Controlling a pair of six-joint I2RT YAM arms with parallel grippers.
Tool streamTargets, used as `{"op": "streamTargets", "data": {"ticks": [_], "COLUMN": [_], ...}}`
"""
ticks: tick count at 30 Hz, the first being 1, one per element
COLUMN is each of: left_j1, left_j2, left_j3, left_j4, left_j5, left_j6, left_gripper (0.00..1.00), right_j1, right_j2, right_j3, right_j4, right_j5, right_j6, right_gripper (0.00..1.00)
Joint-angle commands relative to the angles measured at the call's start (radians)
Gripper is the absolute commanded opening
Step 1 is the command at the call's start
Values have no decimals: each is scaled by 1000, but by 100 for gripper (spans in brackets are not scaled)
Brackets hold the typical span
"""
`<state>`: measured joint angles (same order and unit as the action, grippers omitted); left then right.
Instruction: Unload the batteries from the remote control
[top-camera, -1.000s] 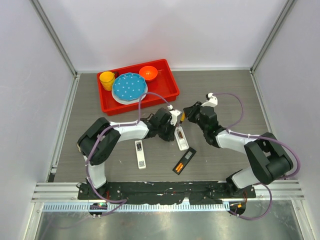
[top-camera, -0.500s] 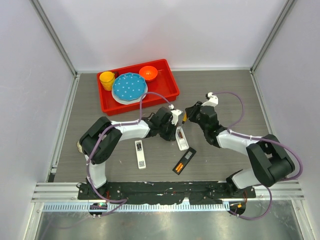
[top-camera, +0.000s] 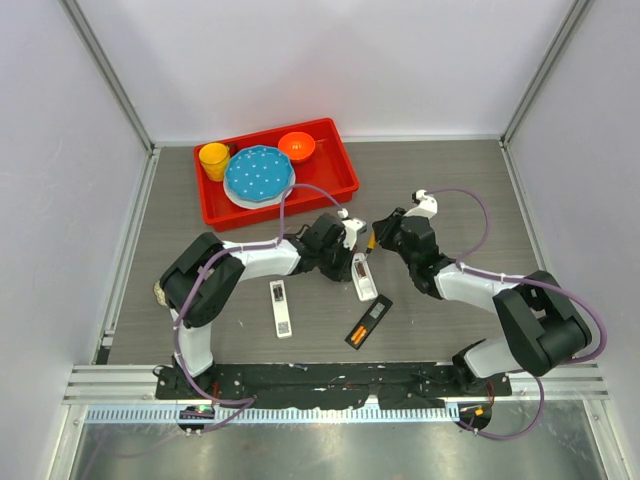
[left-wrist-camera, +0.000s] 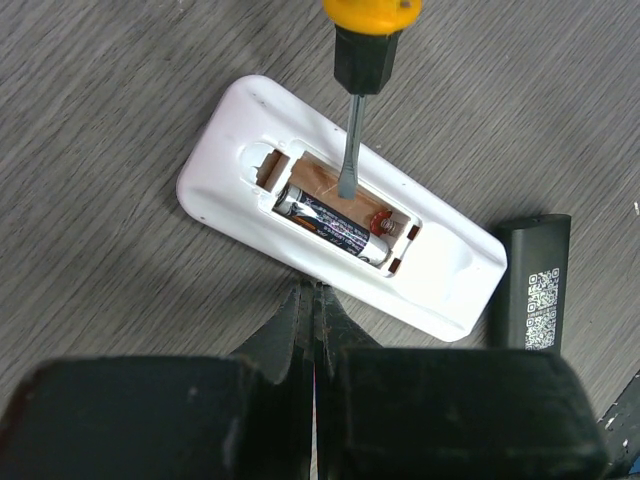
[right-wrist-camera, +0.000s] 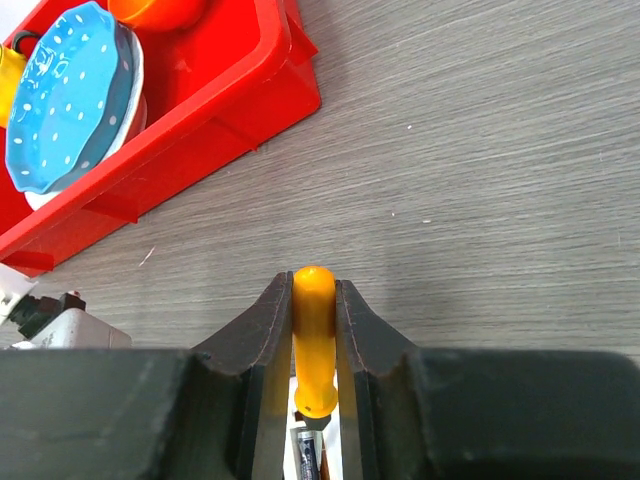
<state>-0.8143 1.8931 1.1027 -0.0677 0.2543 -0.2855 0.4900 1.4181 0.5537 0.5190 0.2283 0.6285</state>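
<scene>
The left pincer (left-wrist-camera: 315, 298) is pressed together, its tips at the long edge of the white remote (left-wrist-camera: 440, 290). The right pincer (right-wrist-camera: 315, 300) pinches the orange screwdriver (left-wrist-camera: 347, 150), whose blade sits in the bare half of the open compartment (left-wrist-camera: 315, 180). One dark battery (left-wrist-camera: 335, 228) lies beside the blade, lengthwise along the remote. The remote runs far to near on the surface (top-camera: 450, 180).

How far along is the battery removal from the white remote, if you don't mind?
Done: the white remote lies open, cover off, and one bay is bare. In hand: the right fingers clamp the screwdriver, its tip in that bare bay beside the remaining battery; the left fingers are closed at the remote's left long edge. Left: that one dark battery still sits in its bay.
</scene>
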Motion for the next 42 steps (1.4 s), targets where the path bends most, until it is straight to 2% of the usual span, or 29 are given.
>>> {"op": "streamTargets", "data": {"ticks": [1, 14, 24, 33, 38, 42], "left_j1": [3, 3, 4, 6, 4, 4], "left_j2": [41, 50, 55, 63, 64, 70], "left_j3": [3, 9, 13, 17, 20, 22], "left_j4": [-78, -84, -87, -90, -93, -96], "left_j5": [0, 5, 11, 31, 39, 48], "left_j6": [-3, -3, -6, -9, -7, -4], "left_gripper": [0, 0, 0, 0, 0, 0], "right_j1": [4, 74, 73, 59, 56, 58], "right_j2": [2, 38, 71, 45, 41, 59], "right_j3": [-15, -18, -116, -126, -110, -80], "right_j4": [47, 62, 229, 250, 262, 291], "right_j5": [-9, 52, 62, 74, 71, 2], "right_j6": [-4, -1, 198, 258, 237, 146], "right_gripper": [1, 1, 1, 1, 1, 1]}}
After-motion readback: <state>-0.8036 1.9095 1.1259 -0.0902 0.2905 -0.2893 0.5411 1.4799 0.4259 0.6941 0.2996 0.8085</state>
